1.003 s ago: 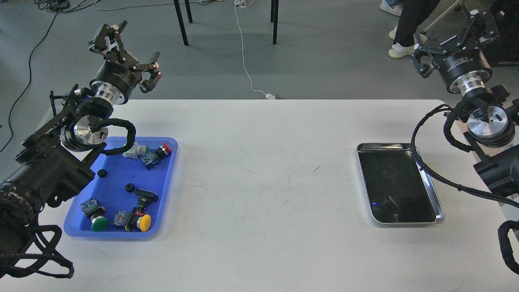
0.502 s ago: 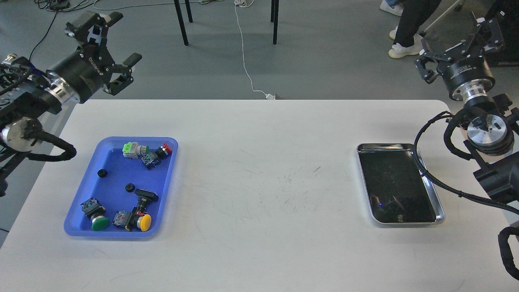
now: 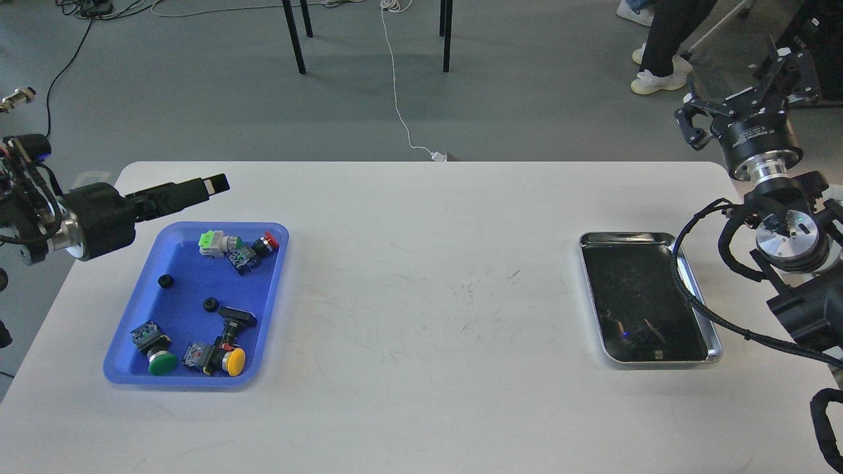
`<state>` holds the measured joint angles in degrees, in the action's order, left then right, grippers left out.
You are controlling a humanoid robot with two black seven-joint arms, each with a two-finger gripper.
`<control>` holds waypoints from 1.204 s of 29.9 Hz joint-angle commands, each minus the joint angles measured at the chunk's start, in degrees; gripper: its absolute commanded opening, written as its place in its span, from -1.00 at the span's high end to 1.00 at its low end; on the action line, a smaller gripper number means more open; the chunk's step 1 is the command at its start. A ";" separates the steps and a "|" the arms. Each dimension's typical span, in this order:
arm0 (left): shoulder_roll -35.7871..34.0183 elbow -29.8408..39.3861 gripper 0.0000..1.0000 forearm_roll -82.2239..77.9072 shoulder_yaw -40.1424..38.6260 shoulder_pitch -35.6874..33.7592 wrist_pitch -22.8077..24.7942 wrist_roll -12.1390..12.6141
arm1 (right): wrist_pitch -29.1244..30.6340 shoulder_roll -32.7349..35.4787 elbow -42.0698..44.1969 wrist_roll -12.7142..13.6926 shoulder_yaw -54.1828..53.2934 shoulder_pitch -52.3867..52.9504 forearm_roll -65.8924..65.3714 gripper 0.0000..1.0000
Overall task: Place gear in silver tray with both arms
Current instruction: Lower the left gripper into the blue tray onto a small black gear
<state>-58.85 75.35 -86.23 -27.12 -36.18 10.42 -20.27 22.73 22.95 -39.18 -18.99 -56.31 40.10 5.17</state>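
Observation:
Two small black gears (image 3: 166, 281) (image 3: 211, 305) lie in the blue tray (image 3: 184, 289) at the left of the white table. The silver tray (image 3: 639, 289) sits at the right with a bare dark floor. My left gripper (image 3: 214, 183) reaches in from the left, well above the table just behind the blue tray. I see it side-on as one dark bar, so its fingers cannot be told apart. It holds nothing that I can see. My right gripper (image 3: 741, 99) is raised beyond the table's far right corner, with its fingers spread and empty.
Several push buttons lie in the blue tray, among them a green one (image 3: 161, 362), a yellow one (image 3: 234, 361) and a red one (image 3: 267, 242). My right arm's black cable (image 3: 685, 289) crosses the silver tray's right rim. A person's legs (image 3: 665, 39) stand beyond the table.
My left arm has swung down and left, from raised behind the table to well above the table just behind the blue tray, its gripper turning side-on. My right gripper has shifted slightly right. The trays and parts have not moved.

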 commanded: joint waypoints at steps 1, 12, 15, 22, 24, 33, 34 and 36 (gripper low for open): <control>0.40 -0.64 -0.91 -17.80 5.92 0.67 -8.12 -0.21 | 0.48 0.17 -0.02 0.00 -0.03 -0.28 0.01 -0.98; 5.06 -11.46 -0.43 -21.52 12.52 0.76 -10.69 -0.30 | 0.30 -0.27 -0.28 0.00 -0.03 -0.28 0.01 -0.98; 5.15 -11.46 -0.41 -21.43 15.59 0.67 -10.86 -0.21 | 0.30 -0.36 -0.28 0.00 -0.03 -0.28 0.01 -0.98; 8.83 -19.17 -0.41 -21.00 16.31 0.58 -11.74 -0.21 | 0.12 -0.54 -0.28 0.00 0.24 -0.37 0.01 -0.98; 9.80 -21.47 -0.41 -20.82 16.31 0.58 -12.18 -0.30 | 0.12 -0.54 -0.28 0.00 0.24 -0.37 0.01 -0.98; 10.07 -22.18 -0.37 -20.47 16.31 0.67 -12.53 -0.21 | 0.12 -0.54 -0.28 0.00 0.33 -0.37 0.01 -0.98; 10.07 -22.18 -0.37 -20.38 16.31 0.67 -12.53 -0.21 | 0.12 -0.54 -0.28 0.00 0.33 -0.37 0.01 -0.98; 10.07 -22.18 -0.37 -20.29 16.31 0.67 -12.53 -0.21 | 0.12 -0.54 -0.28 0.00 0.33 -0.46 0.01 -0.98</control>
<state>-48.82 53.19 -106.67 -10.81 -35.53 -2.12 -20.48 22.85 22.41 -39.47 -18.99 -55.98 39.70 5.19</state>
